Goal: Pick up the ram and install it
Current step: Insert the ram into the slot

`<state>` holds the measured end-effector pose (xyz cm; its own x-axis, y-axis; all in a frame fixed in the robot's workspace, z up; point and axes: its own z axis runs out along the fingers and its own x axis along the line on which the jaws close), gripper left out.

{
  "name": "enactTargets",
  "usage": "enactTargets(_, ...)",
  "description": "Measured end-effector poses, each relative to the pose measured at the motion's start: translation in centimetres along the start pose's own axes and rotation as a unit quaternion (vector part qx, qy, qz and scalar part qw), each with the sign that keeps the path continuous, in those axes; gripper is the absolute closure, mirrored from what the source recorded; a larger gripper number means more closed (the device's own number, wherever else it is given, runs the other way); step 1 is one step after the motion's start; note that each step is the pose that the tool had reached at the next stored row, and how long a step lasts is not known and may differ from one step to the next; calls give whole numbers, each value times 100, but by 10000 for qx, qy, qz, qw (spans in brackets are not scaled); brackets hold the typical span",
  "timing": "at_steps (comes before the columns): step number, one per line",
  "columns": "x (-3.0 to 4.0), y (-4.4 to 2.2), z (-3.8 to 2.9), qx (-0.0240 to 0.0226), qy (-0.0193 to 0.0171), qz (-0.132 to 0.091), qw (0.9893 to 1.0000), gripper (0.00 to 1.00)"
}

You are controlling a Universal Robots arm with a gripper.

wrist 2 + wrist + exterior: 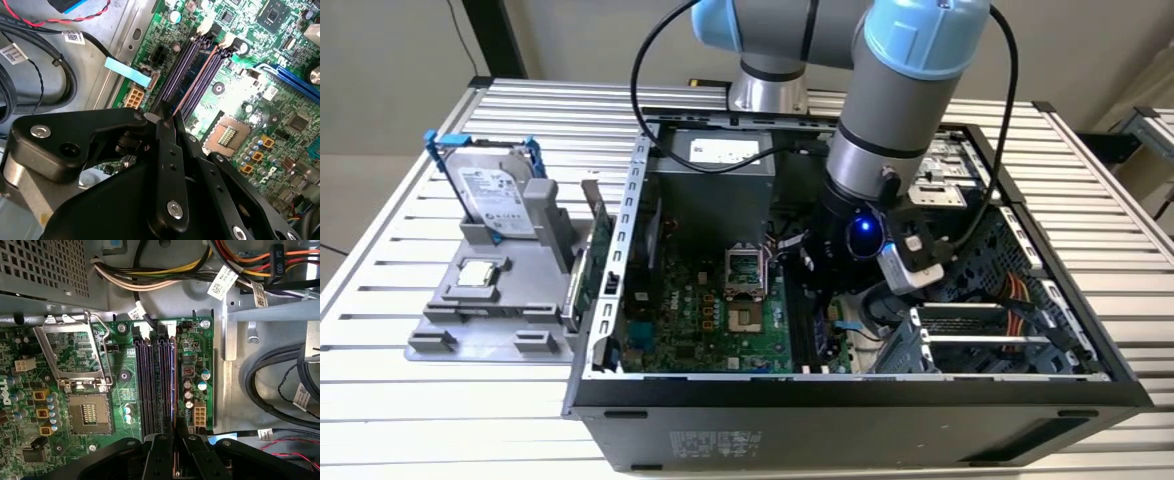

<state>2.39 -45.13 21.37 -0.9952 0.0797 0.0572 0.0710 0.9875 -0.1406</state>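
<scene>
The ram [196, 80] is a thin board seen edge-on, with my gripper [167, 119] shut on its near end. It runs along the dark memory slots [182, 67] of the green motherboard [280, 75]. In the first wrist view the ram [174, 400] lines up with the slot nearest the capacitors, straight ahead of the gripper [176, 434]. I cannot tell whether it is touching the slot or just above it. In the exterior view the gripper [838, 318] reaches down inside the open computer case [854, 400], near the case's middle.
The empty CPU socket [90, 412] with its raised metal frame [70, 352] lies beside the slots. Cable bundles [150, 277] and black cables [270, 385] run close by. On the exterior view's left, a grey tray [487, 330] holds a hard drive [494, 195] and a CPU chip [480, 272].
</scene>
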Motion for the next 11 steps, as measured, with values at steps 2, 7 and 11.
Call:
enactTargets(2,0,1,0,2,0,1,10000,100)
enactTargets(7,-2,1,0,35,-2,3,10000,100)
enactTargets(11,-5,2,1,71,-5,5,10000,100)
